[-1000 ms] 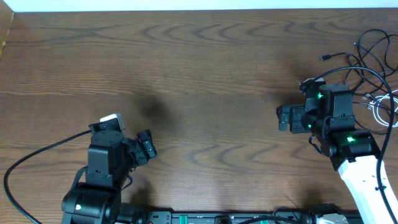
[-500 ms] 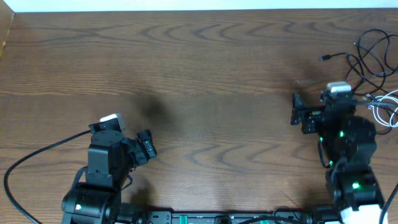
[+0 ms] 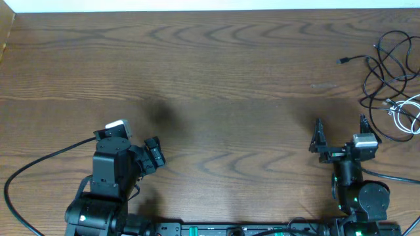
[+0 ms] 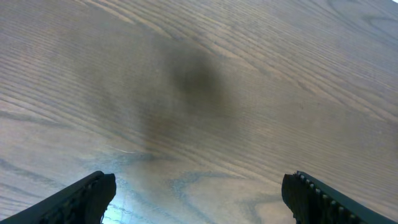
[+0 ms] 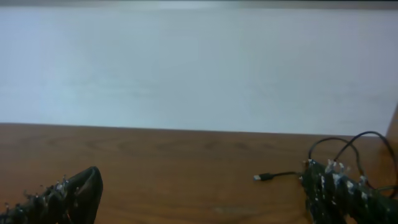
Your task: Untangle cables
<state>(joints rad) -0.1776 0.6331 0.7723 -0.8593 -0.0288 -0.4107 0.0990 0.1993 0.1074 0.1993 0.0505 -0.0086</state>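
Observation:
The cables (image 3: 392,65) lie tangled at the table's far right: thin black loops with a plug end (image 3: 342,61), and a white cable (image 3: 407,113) coiled below them. My right gripper (image 3: 339,133) is open and empty, near the front edge, left of and apart from the cables. In the right wrist view a black plug (image 5: 264,177) and black loops (image 5: 354,144) show beyond the open right gripper (image 5: 202,199). My left gripper (image 3: 155,152) is open and empty at the front left. The left wrist view shows only bare wood between the open left gripper (image 4: 199,198).
The wooden table (image 3: 210,85) runs to a white wall at the back. A thick black arm wire (image 3: 33,167) curves at the front left. A dark rail (image 3: 236,229) lies along the front edge.
My right arm has pulled back from beside the cables toward the front edge, and its gripper now points away from me. The left arm has not moved.

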